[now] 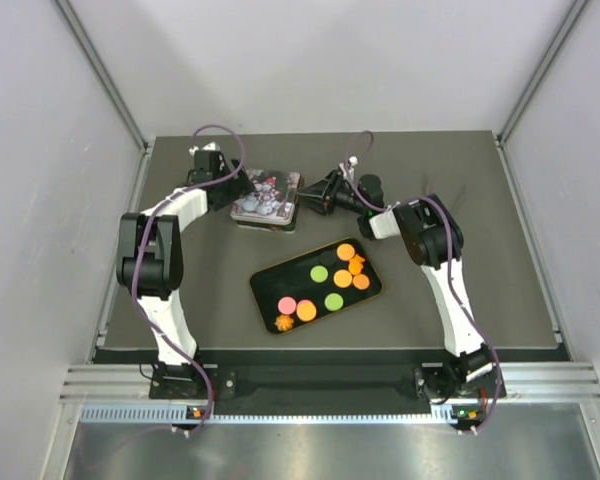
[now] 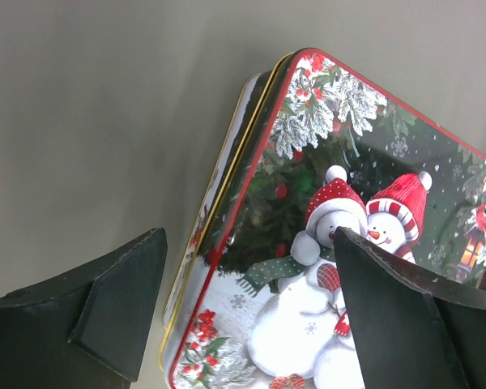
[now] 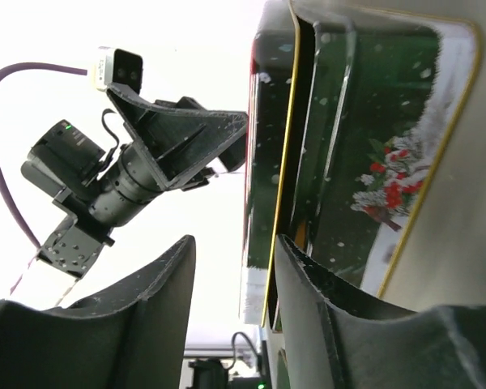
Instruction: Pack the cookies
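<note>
The cookies (image 1: 346, 252), orange, green and pink rounds plus two small orange shaped pieces (image 1: 284, 322), lie in a black tray (image 1: 270, 280) at mid-table. A snowman-printed tin (image 1: 265, 197) sits behind it. My left gripper (image 1: 235, 190) is open at the tin's left side; in the left wrist view it (image 2: 249, 243) straddles the lid's (image 2: 340, 146) red-rimmed edge. My right gripper (image 1: 305, 195) is open at the tin's right side. In the right wrist view it (image 3: 235, 243) has the lid's rim (image 3: 267, 121) between its fingers, with a gap between lid and tin base (image 3: 373, 146).
The table is a dark mat (image 1: 480, 250) enclosed by grey walls on the left, right and back. The left arm's wrist and camera (image 3: 170, 138) show across the tin in the right wrist view. Both arms' purple cables hang over the back of the table.
</note>
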Robot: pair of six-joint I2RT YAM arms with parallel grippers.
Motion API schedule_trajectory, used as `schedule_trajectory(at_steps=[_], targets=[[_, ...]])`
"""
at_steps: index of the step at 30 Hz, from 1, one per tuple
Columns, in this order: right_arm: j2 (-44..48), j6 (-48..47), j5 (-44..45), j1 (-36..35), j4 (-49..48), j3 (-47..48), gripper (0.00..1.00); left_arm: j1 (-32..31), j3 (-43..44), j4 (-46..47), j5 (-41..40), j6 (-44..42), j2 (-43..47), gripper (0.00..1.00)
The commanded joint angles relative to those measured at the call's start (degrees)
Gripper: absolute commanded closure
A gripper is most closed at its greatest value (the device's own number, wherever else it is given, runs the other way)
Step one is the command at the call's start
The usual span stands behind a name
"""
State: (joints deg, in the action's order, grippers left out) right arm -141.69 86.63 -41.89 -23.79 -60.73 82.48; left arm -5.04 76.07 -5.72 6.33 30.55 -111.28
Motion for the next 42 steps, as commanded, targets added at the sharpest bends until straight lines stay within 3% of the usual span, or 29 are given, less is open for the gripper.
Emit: schedule_trajectory(at_steps=[1, 7, 13, 24, 32, 42], targets=[[4.93, -5.15, -0.39, 1.47, 0.60, -1.52, 0.55, -0.59, 2.15, -2.02, -0.62, -2.16, -1.57, 0.12], [6.86, -7.96, -0.04, 2.52, 2.89, -2.67, 0.53, -1.11, 3.11, -3.16, -1.32, -3.38, -1.83, 0.12], [9.15, -14.64, 1.02, 2.35, 11.15, -1.97, 0.50, -1.90, 5.31, -5.36, -2.11, -5.23, -2.62, 0.12], [9.94, -25.27, 3.56, 0.50, 26.35, 5.66, 0.36, -4.36, 10.14, -9.66, -4.66, -8.74, -5.17, 0.12], [9.59, -31.42, 5.76, -1.17, 36.99, 9.98, 0.36, -5.86, 11.55, -11.25, -5.63, -10.50, -5.70, 0.12], [9.67, -34.60, 7.87, -2.05, 41.74, 11.39, 0.37, -6.12, 10.85, -11.34, -4.31, -10.33, -4.82, 0.12]])
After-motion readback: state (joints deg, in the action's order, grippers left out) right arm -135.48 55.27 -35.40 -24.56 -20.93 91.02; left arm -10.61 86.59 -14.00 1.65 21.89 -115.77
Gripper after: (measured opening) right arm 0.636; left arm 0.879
